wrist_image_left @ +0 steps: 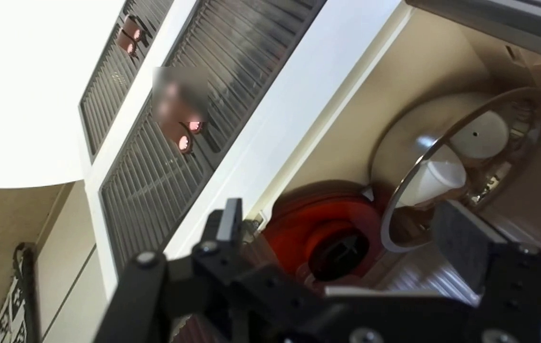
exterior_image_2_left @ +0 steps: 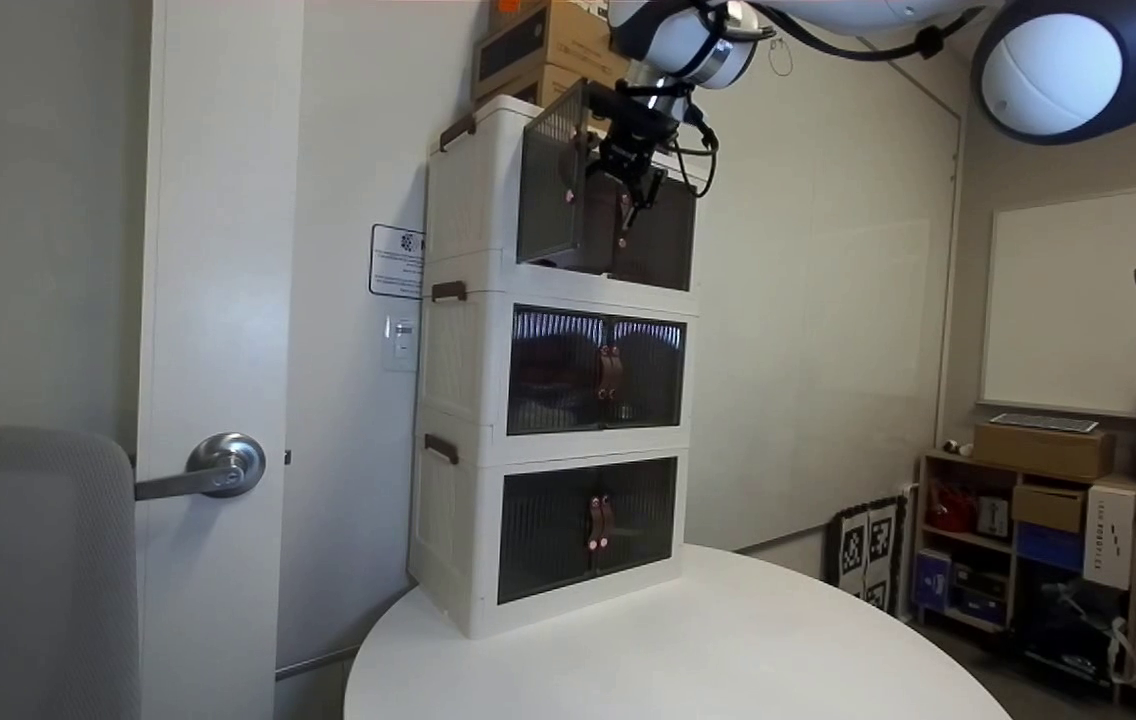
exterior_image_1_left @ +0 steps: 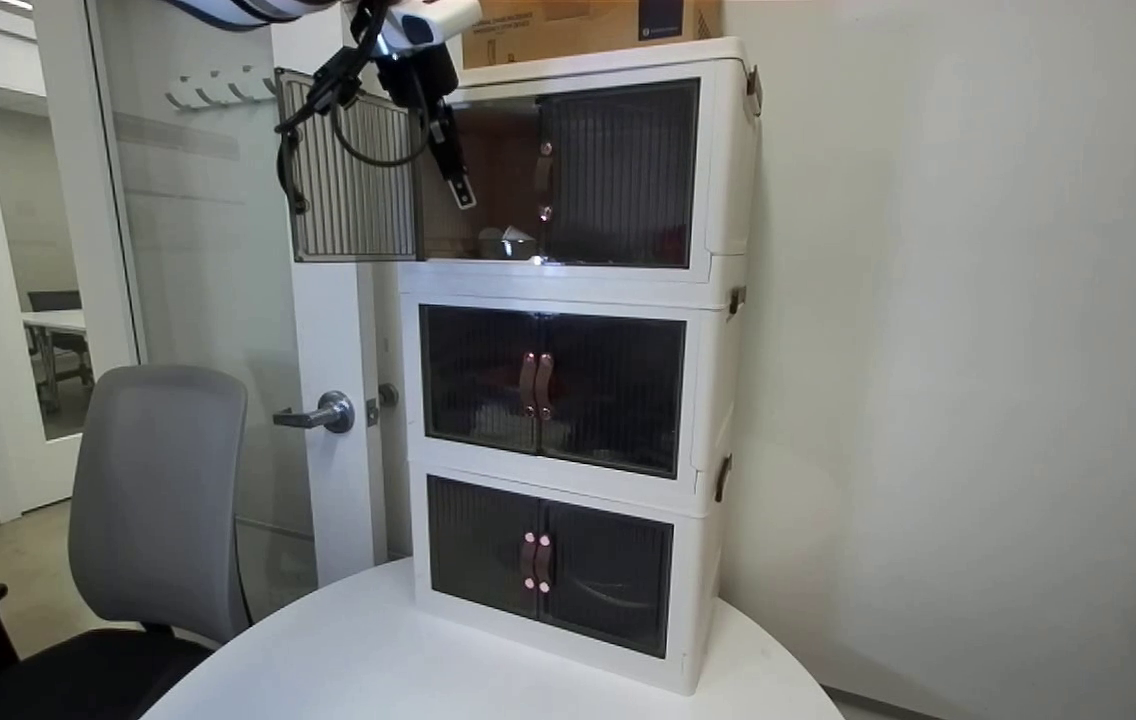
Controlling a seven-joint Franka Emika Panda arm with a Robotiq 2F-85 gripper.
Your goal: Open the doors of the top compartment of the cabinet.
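The white cabinet (exterior_image_1_left: 568, 290) (exterior_image_2_left: 463, 350) has three stacked compartments with dark ribbed doors. In both exterior views the top compartment's left door (exterior_image_1_left: 353, 185) (exterior_image_2_left: 548, 190) is swung open. Its right door (exterior_image_1_left: 623, 180) (exterior_image_2_left: 666, 240) appears shut, with a brown handle (exterior_image_1_left: 544, 180) at its inner edge. My gripper (exterior_image_1_left: 463, 195) (exterior_image_2_left: 640, 205) is at the open left half, close to that inner edge. In the wrist view the gripper (wrist_image_left: 344, 228) has its fingers wide apart with nothing between them. Whether the fingertips are inside the opening is unclear.
Inside the top compartment are a shiny metal bowl (wrist_image_left: 406, 138) with white cups (wrist_image_left: 435, 181) and a red round object (wrist_image_left: 289, 224). Cardboard boxes (exterior_image_1_left: 578, 25) sit on the cabinet. The cabinet stands on a round white table (exterior_image_1_left: 408, 660). A grey chair (exterior_image_1_left: 158, 490) is beside it.
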